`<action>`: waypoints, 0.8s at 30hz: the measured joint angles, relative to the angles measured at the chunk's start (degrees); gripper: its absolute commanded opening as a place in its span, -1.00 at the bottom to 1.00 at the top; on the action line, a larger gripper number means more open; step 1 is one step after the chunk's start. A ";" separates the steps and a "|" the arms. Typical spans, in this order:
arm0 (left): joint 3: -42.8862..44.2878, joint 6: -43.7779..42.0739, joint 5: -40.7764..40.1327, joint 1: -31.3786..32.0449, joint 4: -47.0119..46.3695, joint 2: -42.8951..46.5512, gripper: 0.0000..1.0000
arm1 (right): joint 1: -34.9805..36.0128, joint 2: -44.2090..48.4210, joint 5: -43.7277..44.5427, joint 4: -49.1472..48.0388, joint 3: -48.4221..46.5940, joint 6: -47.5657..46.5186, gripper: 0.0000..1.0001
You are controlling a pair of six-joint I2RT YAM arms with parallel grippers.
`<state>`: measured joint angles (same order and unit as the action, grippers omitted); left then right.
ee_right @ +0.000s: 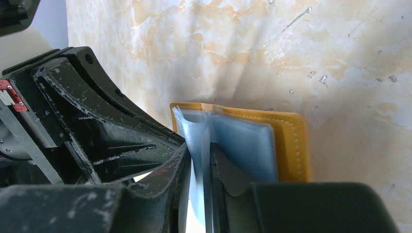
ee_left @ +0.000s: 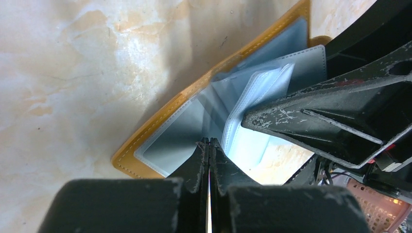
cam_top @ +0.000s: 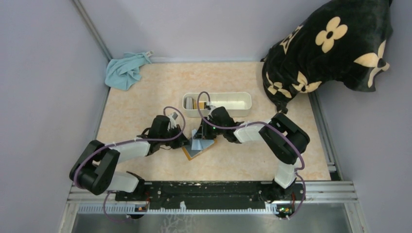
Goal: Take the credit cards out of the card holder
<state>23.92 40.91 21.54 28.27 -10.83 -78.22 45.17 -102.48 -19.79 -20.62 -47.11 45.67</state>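
Note:
The orange-brown card holder lies open on the table, its clear plastic sleeves fanned upward. My left gripper is shut at the sleeves' near edge, holding nothing. My right gripper comes from the other side, slightly open around a pale blue sleeve. The holder's stitched rim shows in the right wrist view. Two small cards, one tan-gold, one grey, stand in the left end of the white tray. No card shows in the visible sleeves.
The long white tray stands just behind the grippers. A light blue cloth lies at the back left corner. A black cushion with cream flowers fills the back right. Grey walls close in both sides.

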 measured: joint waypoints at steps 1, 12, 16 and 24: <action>0.00 0.07 0.22 0.02 -0.39 -0.22 -1.00 | -0.04 0.00 -0.04 0.00 0.02 0.02 -0.49; 0.15 1.81 2.12 0.90 -2.91 -1.01 -1.00 | -0.09 0.02 -1.31 -1.31 0.66 0.33 -0.04; 0.50 2.12 2.38 0.90 -3.26 -0.98 -1.00 | -0.09 1.22 -0.76 -1.07 1.46 -0.07 -0.04; 2.32 2.25 2.69 1.14 -3.76 -1.99 -1.00 | -0.48 11.13 5.20 3.72 2.67 -3.63 -0.05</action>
<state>26.24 43.16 24.23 29.41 -14.59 -80.20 44.69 -91.35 -14.59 -16.91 -44.45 42.04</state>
